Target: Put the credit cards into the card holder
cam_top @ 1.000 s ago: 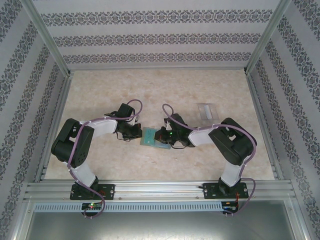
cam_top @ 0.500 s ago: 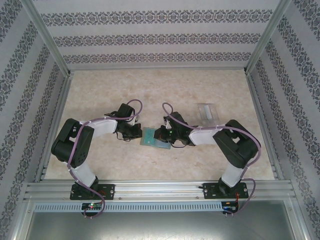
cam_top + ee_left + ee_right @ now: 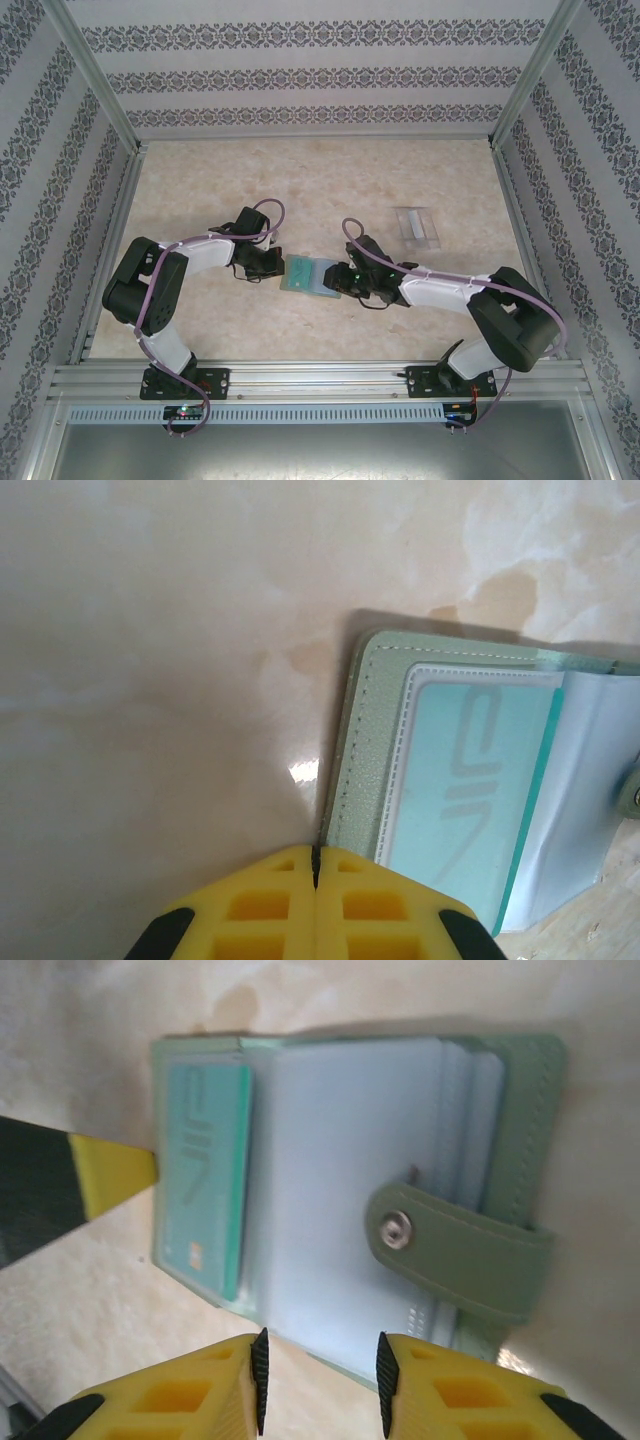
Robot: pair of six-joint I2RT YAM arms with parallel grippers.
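**Green card holder [image 3: 308, 274] lying open on a marbled table [image 3: 200, 190]**

Its snap tab [image 3: 455, 1250] crosses the clear sleeves [image 3: 340, 1160], and a teal card [image 3: 205, 1170] is tucked inside. At its edge rests the left gripper [image 3: 315, 865] — fingers pressed together. Just beside it, the right gripper [image 3: 320, 1370] — fingers slightly apart, empty. Well apart lies a pale card [image 3: 416, 222].

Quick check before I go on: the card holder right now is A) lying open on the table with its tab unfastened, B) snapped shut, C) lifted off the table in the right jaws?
A: the card holder lies flat and open with its clear sleeves exposed, and the snap tab rests loose across them.
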